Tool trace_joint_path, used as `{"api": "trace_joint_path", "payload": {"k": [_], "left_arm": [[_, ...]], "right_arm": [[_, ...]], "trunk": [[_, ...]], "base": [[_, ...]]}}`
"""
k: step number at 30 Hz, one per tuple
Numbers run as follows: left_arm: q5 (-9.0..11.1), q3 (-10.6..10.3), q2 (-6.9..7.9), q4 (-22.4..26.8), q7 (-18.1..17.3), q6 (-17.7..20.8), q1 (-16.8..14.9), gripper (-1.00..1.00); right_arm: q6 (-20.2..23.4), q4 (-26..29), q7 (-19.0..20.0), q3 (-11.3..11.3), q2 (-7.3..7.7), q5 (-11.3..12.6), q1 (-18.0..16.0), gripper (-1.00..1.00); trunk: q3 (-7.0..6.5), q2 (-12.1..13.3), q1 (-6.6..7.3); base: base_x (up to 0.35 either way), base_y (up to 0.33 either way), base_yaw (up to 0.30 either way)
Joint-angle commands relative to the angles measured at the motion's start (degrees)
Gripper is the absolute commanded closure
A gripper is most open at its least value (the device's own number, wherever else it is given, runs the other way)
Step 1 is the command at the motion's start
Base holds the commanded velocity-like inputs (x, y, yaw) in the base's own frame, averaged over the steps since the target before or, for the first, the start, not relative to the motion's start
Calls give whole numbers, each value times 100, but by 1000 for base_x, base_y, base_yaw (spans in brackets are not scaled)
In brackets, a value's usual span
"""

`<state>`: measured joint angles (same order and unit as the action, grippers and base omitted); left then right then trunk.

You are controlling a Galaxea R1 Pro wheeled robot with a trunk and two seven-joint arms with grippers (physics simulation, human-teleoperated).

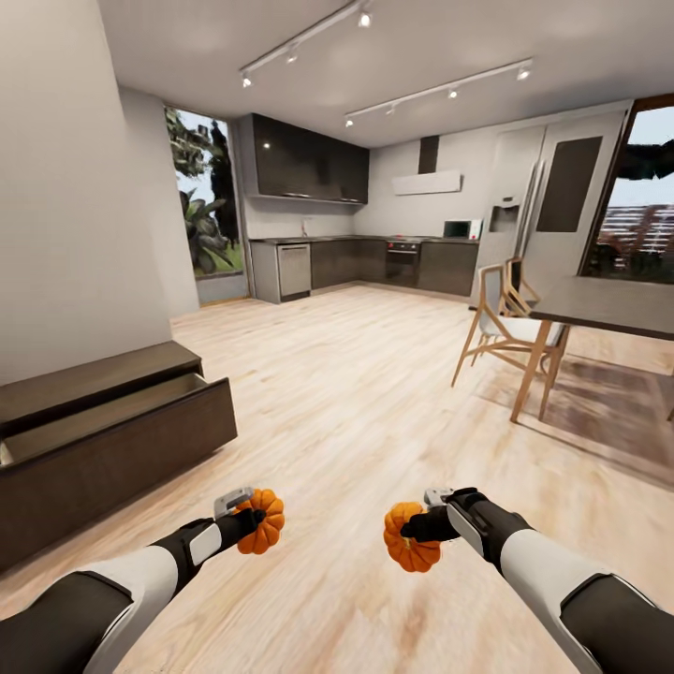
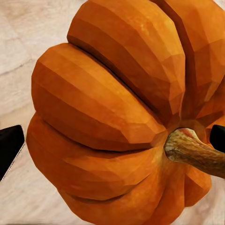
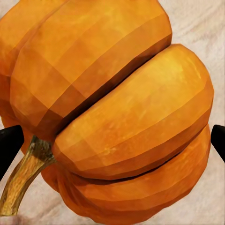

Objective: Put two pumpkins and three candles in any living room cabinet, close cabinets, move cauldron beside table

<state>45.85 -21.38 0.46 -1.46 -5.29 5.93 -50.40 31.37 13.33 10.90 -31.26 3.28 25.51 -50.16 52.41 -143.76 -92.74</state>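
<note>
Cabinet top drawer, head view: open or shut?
Open. The cabinet top drawer front stands out from the body, with a gap showing behind it.

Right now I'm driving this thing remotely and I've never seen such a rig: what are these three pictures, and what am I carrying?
You are steering a wheeled robot with two arms, rendered in a simulator. The wide picture comes from a camera on its head, looking forward and down over both arms. The left gripper holds one pumpkin and the right gripper holds the other pumpkin, both above the wood floor. The two close-ups come from cameras near each gripper, looking along its fingers, so each is mostly orange pumpkin with a brown stem; the black bits at the sides are fingertips. To the robot's left stands the low dark cabinet with a drawer pulled open. Ahead is a kitchen; to the right, a dining table and chairs.
</note>
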Motion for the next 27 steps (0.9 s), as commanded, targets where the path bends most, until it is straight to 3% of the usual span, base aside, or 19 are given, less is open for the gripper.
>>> {"api": "trace_joint_path", "payload": {"k": [1,27], "left_arm": [[65,-33,-2,-12,-30,13,-10,100],[65,-33,-2,-12,-25,13,-12,100]], "right_arm": [[27,16,35,-7,6,6,-2,100],[27,20,35,-20,6,5,-2,100]], "trunk": [[6,-3,1],[5,-3,1]], "base": [[74,-110,289],[110,-161,292]]}}
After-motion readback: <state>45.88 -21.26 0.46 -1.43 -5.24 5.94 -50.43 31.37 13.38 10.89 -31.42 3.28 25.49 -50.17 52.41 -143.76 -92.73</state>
